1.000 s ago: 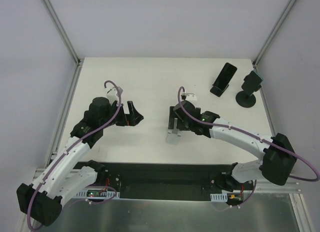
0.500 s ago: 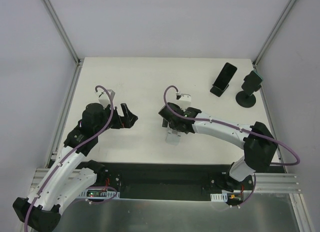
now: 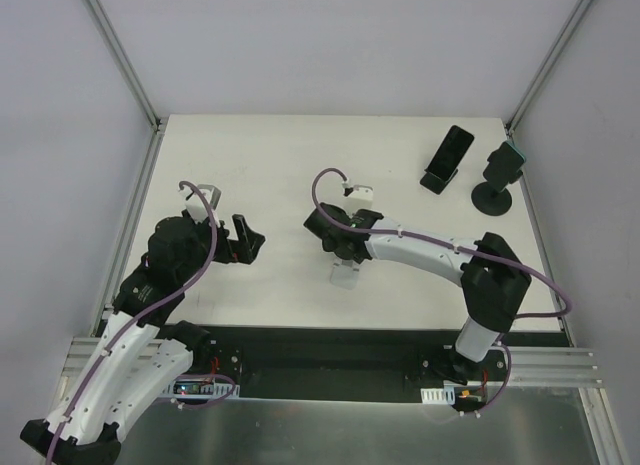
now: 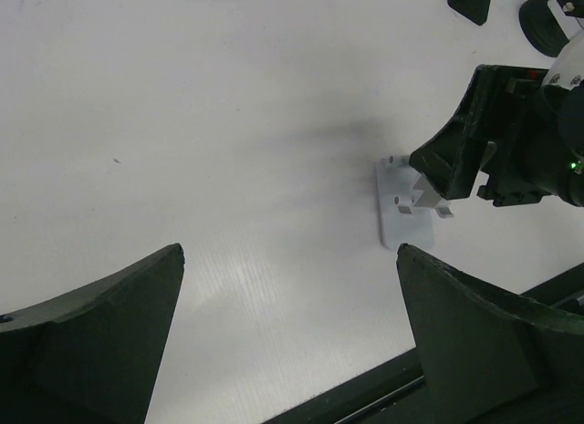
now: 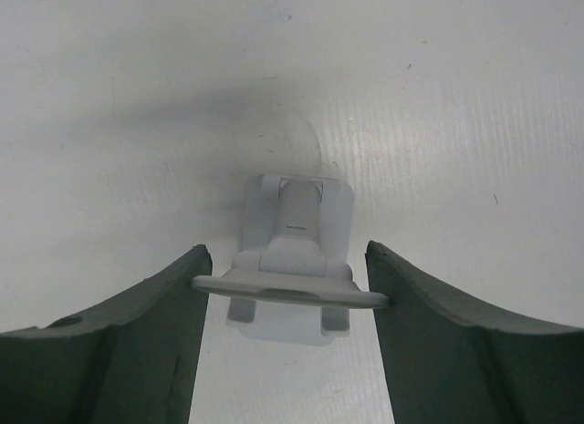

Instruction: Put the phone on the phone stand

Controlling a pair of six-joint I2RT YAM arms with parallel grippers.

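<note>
My left gripper hangs with jaws spread wide over bare table, holding nothing. At centre, my right gripper sits over the white phone stand, its fingers flanking the stand's plate; whether they grip it I cannot tell. The phone leans at far right, long axis angled toward the back corner, well apart from both jaws, the right arm nearer, I judge

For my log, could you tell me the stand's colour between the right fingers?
White plastic phone stand, clearest in the right wrist view.
</note>
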